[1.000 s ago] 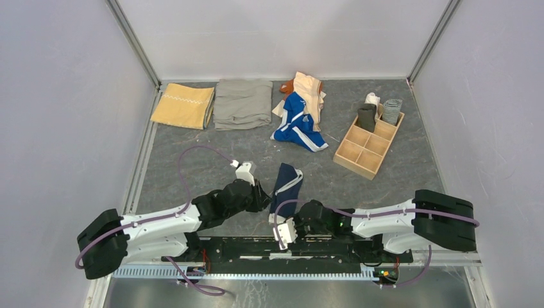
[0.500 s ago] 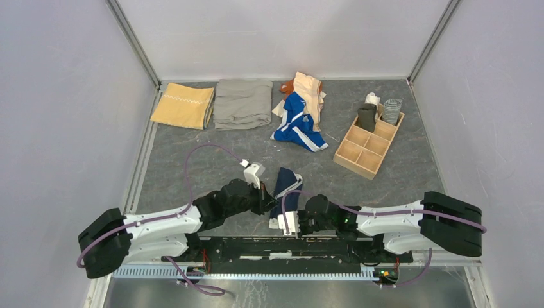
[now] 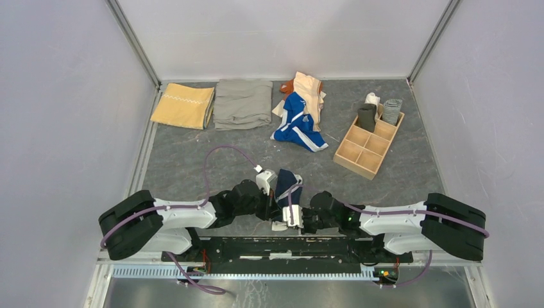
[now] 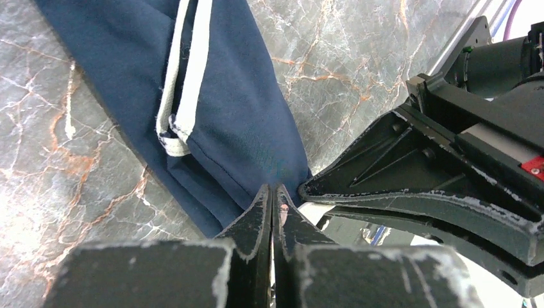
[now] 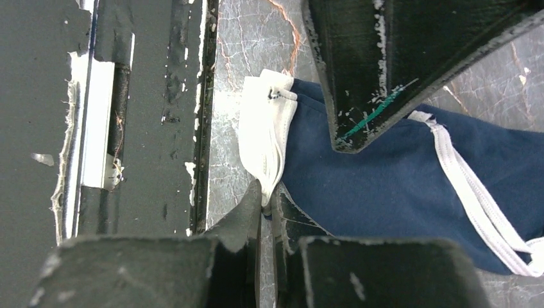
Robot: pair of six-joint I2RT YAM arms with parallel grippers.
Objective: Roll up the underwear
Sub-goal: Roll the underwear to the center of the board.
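The navy briefs (image 3: 287, 185) lie unrolled at the counter's (image 3: 192, 167) near edge, left hand (image 4: 272, 196) pinched shut on their dark hem, right hand (image 5: 265, 196) on the white waistband, so rolling is only starting, with the far pile (image 3: 300, 112) untouched.

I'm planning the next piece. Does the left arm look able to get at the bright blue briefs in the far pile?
Probably not yet: the left hand is shut on the navy briefs, as is the right hand. Otherwise nothing lies between it and the bright blue briefs.
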